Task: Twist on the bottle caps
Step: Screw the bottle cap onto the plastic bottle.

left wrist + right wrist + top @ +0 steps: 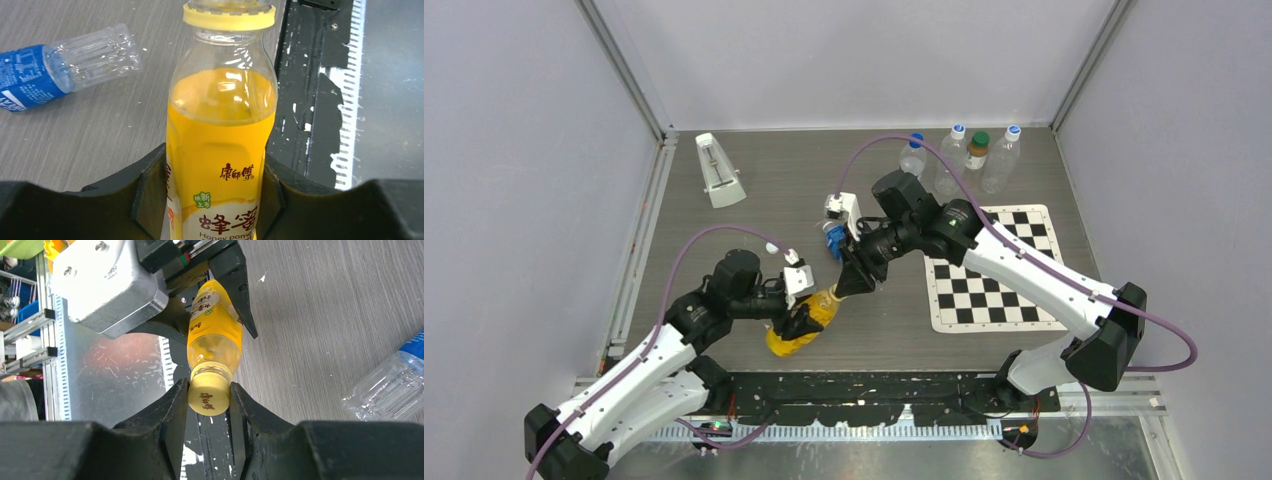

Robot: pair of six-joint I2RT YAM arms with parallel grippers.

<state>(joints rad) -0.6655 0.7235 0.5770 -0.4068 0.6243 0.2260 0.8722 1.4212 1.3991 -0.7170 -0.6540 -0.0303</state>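
Observation:
A bottle of yellow drink (809,322) is held tilted in the air above the table. My left gripper (798,318) is shut on its labelled body, the black fingers pressing both sides of the bottle (220,150). My right gripper (209,401) is shut on the yellow cap (209,396), which sits on the bottle's neck; a finger presses each side of it. In the top view the right gripper (852,284) covers the cap. The left gripper's jaws show behind the bottle (215,335) in the right wrist view.
An uncapped clear water bottle with a blue label (65,65) lies on the table beside the arms. Three clear bottles with blue caps (952,155) and a green-capped jar (977,150) stand at the back right. A chessboard mat (999,290) lies right; a white wedge-shaped object (720,170) stands back left.

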